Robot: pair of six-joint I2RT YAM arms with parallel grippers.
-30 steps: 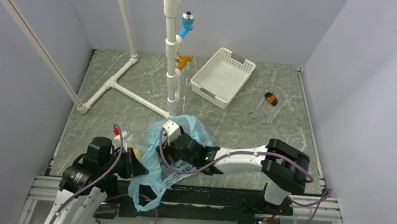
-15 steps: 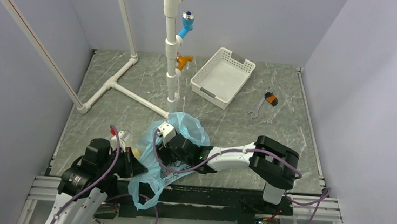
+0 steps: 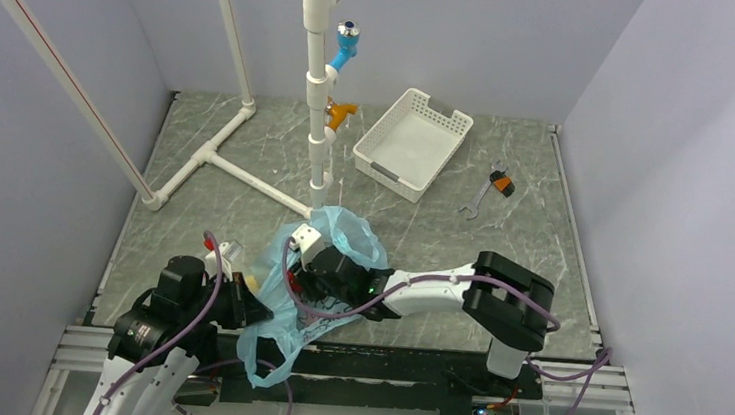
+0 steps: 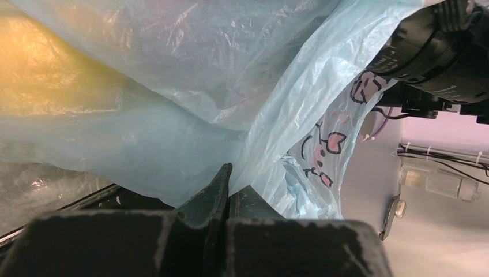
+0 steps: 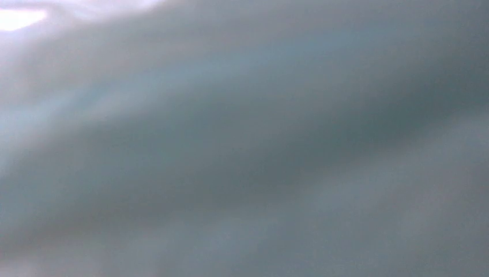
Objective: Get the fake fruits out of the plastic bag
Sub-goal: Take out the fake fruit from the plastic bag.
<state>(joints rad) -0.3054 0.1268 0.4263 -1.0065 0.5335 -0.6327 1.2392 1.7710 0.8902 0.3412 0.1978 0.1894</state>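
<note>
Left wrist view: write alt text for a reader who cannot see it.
The left end effector is shut on a fold of the light-blue plastic bag, which fills most of the frame. A yellow fruit shows through the film at upper left, and the black housing of the right arm sits at upper right.

Pale lavender-grey walls (image 3: 458, 45) close in a grey marble-patterned tabletop (image 3: 412, 226) on three sides under even, soft light, with a white PVC pipe frame (image 3: 313, 72) standing upper left of centre.
</note>
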